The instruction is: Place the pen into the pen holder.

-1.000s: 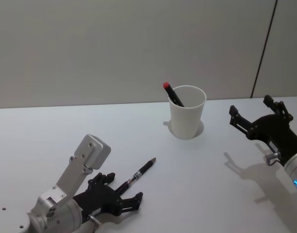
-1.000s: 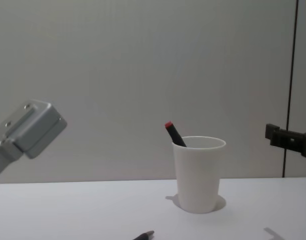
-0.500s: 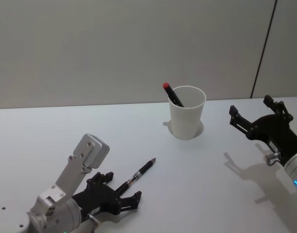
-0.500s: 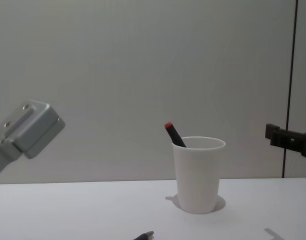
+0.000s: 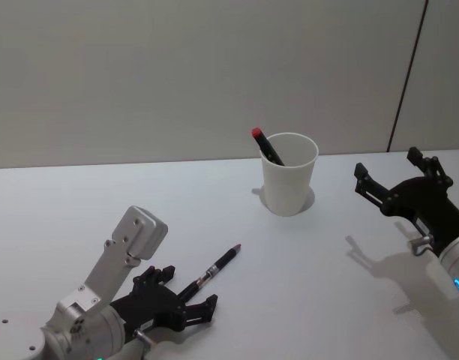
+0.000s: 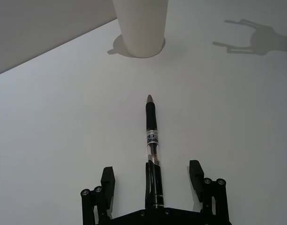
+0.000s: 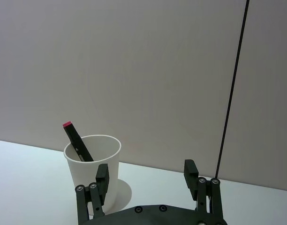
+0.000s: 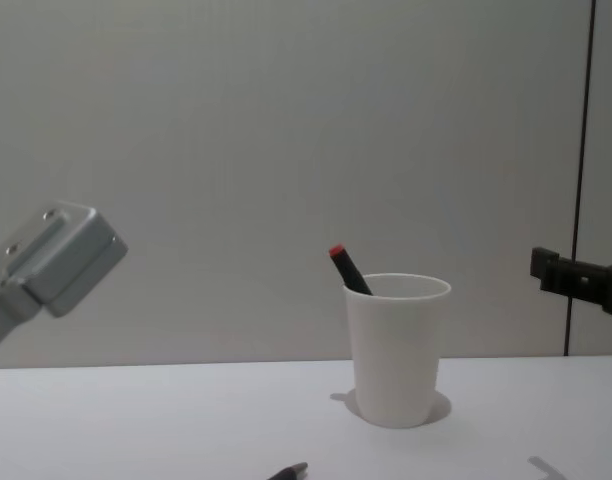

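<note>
Left gripper: the left gripper (image 5: 188, 291) sat low over the near-left part of the white table (image 5: 79, 202), jaws spread wide. Neither finger touched anything.

Pen: the black pen (image 5: 214, 266) lay flat on the table. In the left wrist view its rear end ran back between the two open fingers (image 6: 107, 174) with a clear gap on either side, and its tip pointed away towards the cup.

Pen holder: the white paper cup (image 5: 289, 176) stood upright at the far middle of the table, well apart from the pen and to its right.

Already in the cup: a dark marker with a red cap (image 5: 265, 145) leaned against the cup's left rim, cap sticking out above it.

Right gripper: the right gripper (image 5: 385, 162) hovered to the right of the cup, raised off the table, jaws open and empty — apparently idle.

Step in hand: the pick-up, judged from the pen lying ungrasped between the left fingers. Nothing had been lifted yet.

Next move: it would likely call for closing the left fingers squarely on the barrel, lifting, and tipping the pen upright over the cup's mouth — then lowering it beside the marker without nudging the light cup.
</note>
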Available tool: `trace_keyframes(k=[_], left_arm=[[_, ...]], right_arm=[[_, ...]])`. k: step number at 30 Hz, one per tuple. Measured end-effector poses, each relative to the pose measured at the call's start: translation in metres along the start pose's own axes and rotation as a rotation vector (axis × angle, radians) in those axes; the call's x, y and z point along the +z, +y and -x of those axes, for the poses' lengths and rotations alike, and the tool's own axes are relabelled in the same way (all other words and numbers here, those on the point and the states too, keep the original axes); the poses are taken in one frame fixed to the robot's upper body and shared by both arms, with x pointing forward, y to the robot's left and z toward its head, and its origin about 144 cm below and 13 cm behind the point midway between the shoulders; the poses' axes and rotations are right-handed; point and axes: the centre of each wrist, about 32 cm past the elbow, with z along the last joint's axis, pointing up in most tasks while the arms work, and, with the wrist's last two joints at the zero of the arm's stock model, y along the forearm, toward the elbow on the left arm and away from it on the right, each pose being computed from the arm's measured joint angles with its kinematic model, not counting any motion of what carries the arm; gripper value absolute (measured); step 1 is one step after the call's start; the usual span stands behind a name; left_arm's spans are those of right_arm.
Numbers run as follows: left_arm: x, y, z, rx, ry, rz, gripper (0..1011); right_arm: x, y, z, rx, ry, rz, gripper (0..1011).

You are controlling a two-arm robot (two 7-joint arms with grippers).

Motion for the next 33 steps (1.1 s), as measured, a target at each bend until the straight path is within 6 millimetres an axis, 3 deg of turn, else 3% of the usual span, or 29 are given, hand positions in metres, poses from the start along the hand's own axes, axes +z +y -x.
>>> trace_keyframes(k=[33], left_arm=[[-0.001,-0.0001,-0.0009,-0.001,0.008,0.008,819]], right_arm=[[0.0,0.0,0.0,0.0,0.0,0.0,1001]])
